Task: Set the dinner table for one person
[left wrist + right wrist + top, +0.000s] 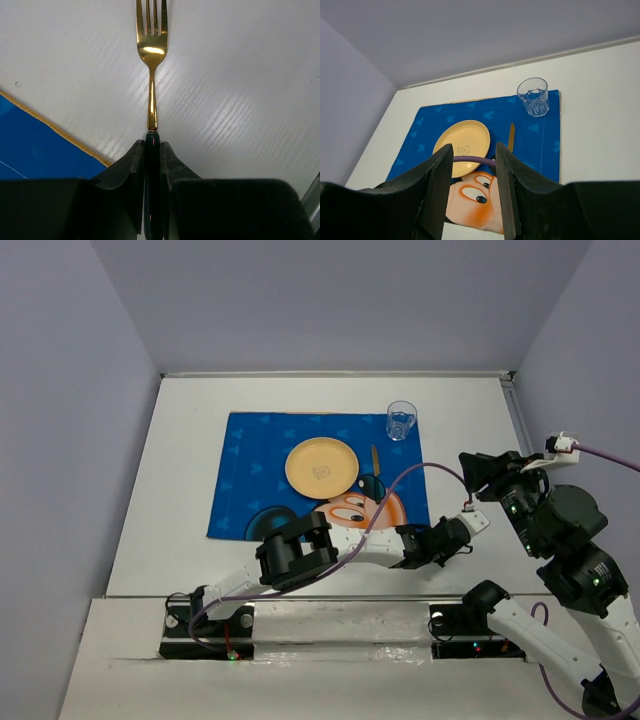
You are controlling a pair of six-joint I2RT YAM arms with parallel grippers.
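Observation:
On the white dinner table (180, 470) lies a blue Mickey Mouse placemat (250, 465) with a yellow plate (321, 466), a gold knife (376, 462) to the plate's right and a clear glass (401, 420) at its far right corner. My left gripper (458, 534) reaches right of the placemat. In the left wrist view it (153, 145) is shut on the dark handle of a gold fork (152, 55), tines pointing away over bare table. I cannot tell whether the fork touches the table. My right gripper (478, 472) is open and empty, raised above the table's right side.
In the right wrist view, the plate (462, 142), knife (511, 136) and glass (534, 96) show beyond the open fingers. The left arm's purple cable (475, 160) arcs between them. The placemat's corner (40, 155) shows left of the fork. Walls enclose the table.

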